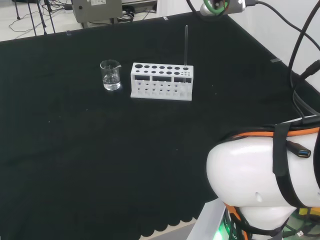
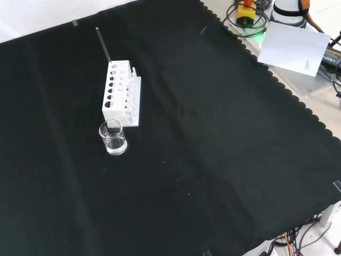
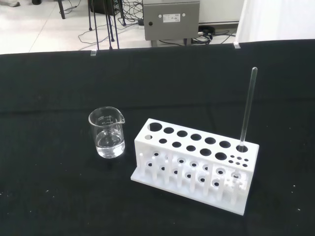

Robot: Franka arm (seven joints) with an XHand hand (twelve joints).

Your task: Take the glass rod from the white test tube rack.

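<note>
Head view gives you the white test tube rack standing on the black cloth, with the glass rod upright in a hole at the rack's right end, most of its length rising above the rack's top. Just left of the rack, apart from it, stands a small clear beaker with a little clear liquid in its bottom. You cannot tell how the fingers are set.

Front view turns the row for you: the rod leans a little at the rack's far end, and the beaker sits at the near end, close to the rack's corner. Nothing else stands beside the rod, so its upper part is free on all sides.

You have wide bare cloth to the right of the rack and below it in the front view, reaching to the scalloped edge. A sheet of white paper and cables lie off the cloth beyond that edge.

Wrist view shows you the rod in the corner hole of the rack, the beaker at the opposite end.
</note>
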